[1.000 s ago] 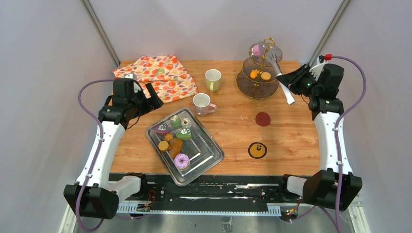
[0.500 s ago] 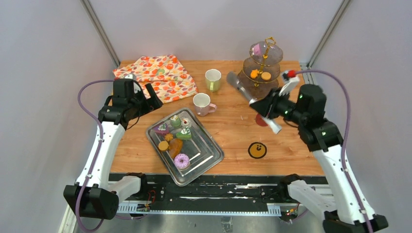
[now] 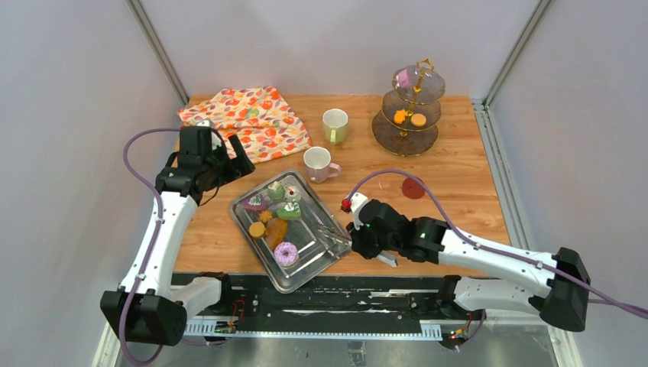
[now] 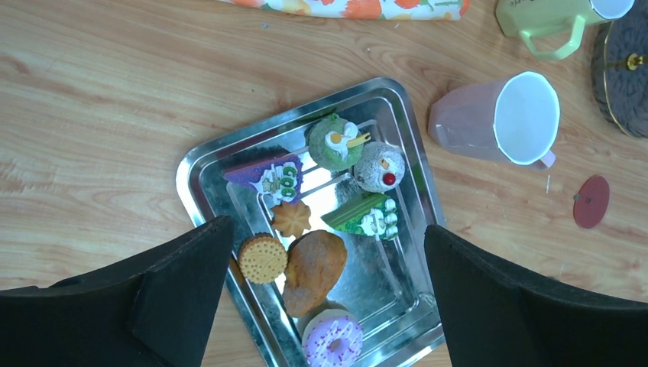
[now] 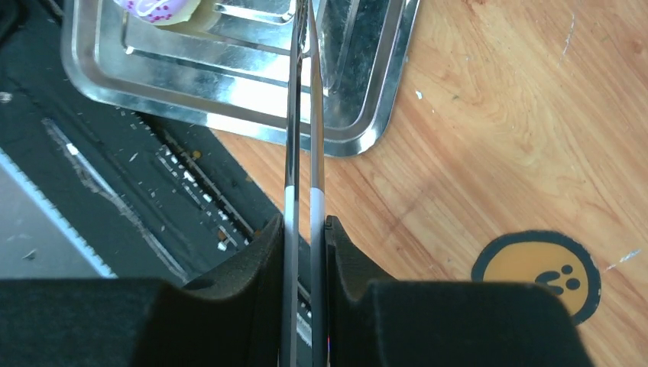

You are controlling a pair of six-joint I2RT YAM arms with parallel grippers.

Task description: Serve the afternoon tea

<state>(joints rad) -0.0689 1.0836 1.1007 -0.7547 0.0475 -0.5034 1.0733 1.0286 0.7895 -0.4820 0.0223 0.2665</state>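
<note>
A steel tray (image 3: 336,252) holds a pink-iced donut (image 3: 286,253), orange cookies (image 3: 257,229), a purple cake (image 3: 254,202) and green cakes (image 3: 289,211). A pink mug (image 3: 319,164) and a pale-green mug (image 3: 334,125) stand behind it. My right gripper (image 3: 358,238) is shut on long metal tongs (image 3: 328,232), whose tips reach over the tray's right front corner beside the donut (image 5: 157,8). The right wrist view shows the jaws (image 5: 306,229) clamped on the tongs (image 5: 302,115). My left gripper (image 3: 238,157) is open and empty, high above the tray (image 4: 195,191) and its pastries.
A three-tier glass stand (image 3: 405,138) at the back right holds two orange cookies (image 3: 418,120) and a pink piece on top. An orange floral cloth (image 3: 252,118) lies at the back left. A red coaster (image 3: 413,188) and a yellow smiley coaster (image 5: 535,271) lie on the wood.
My right arm has swung from the tiered stand down and left to the tray's right front corner, carrying the tongs. The left arm has not moved.
</note>
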